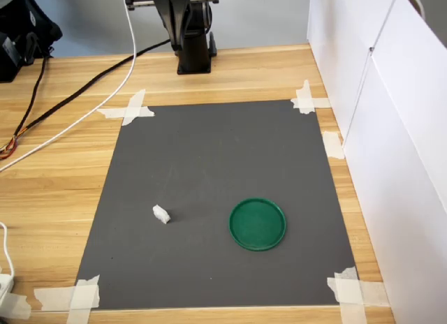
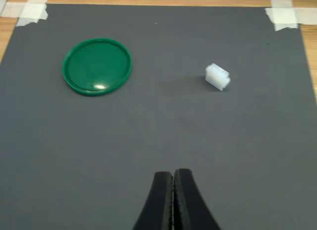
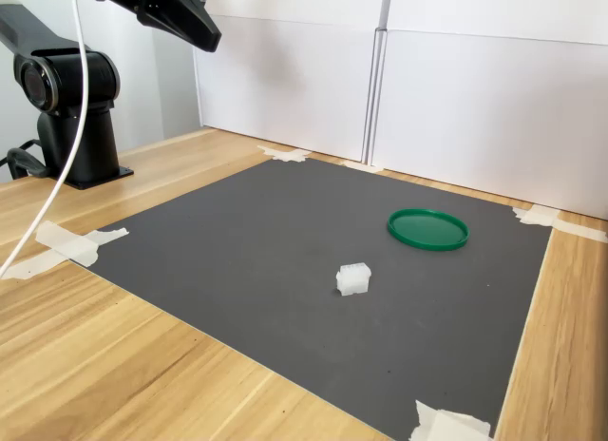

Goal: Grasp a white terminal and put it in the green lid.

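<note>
in the first exterior view the white terminal (image 1: 161, 214) is lying on the dark mat (image 1: 209, 149), well apart from the green lid (image 1: 258, 223), which is sitting empty toward the first exterior view's right; the arm's base (image 1: 193, 52) is showing at the far end of the bench (image 1: 56, 184), and so is its pincer. in the wrist view the pincer (image 2: 174, 176) is hanging clenched on nothing, its two black jaws pressing together, with the terminal and lid both lying ahead of it. here the ridges are showing: it is looking light, stiff and smooth, likely skidding if nudged, so pinching its flat opposite sides seems best. in the second exterior view the pincer (image 3: 211, 44) is hovering high above the mat, which the wrist view is not telling.
</note>
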Controlling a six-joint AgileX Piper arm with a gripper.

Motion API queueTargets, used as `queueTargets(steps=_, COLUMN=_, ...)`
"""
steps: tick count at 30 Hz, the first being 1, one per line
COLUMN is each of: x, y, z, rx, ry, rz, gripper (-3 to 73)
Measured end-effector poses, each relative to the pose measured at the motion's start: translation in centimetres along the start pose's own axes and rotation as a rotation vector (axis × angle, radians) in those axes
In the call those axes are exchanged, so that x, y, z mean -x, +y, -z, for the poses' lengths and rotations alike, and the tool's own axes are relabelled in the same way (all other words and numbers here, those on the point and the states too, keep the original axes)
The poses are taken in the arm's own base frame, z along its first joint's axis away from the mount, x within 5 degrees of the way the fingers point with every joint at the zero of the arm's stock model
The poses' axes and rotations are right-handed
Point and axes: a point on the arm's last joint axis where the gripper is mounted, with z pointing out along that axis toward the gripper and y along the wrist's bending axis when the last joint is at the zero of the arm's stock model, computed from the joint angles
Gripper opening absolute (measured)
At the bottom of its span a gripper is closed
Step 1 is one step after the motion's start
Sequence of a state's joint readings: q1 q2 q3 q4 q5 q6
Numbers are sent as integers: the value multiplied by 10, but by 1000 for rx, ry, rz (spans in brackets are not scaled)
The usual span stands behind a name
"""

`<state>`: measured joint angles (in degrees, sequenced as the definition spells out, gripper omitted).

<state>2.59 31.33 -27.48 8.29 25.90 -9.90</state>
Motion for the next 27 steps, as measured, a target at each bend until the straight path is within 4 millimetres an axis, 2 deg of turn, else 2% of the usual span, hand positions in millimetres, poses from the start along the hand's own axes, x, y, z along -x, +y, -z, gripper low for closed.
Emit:
queueTargets(steps=9, x=55, y=-5, z=-37, rx=5, ry=58, rz=4, gripper=-21)
queueTargets(steps=13, x=73, y=-6, z=-57, rx=12, ry=120, rz=7, gripper=-21)
queueTargets(steps=21, x=94, y=-8, z=-92, rx=54, ry=308, rz=130, gripper=-21)
queueTargets(steps=27, x=104, y=-10, z=-117, rx=136, ry=434, rz=371, gripper=-21)
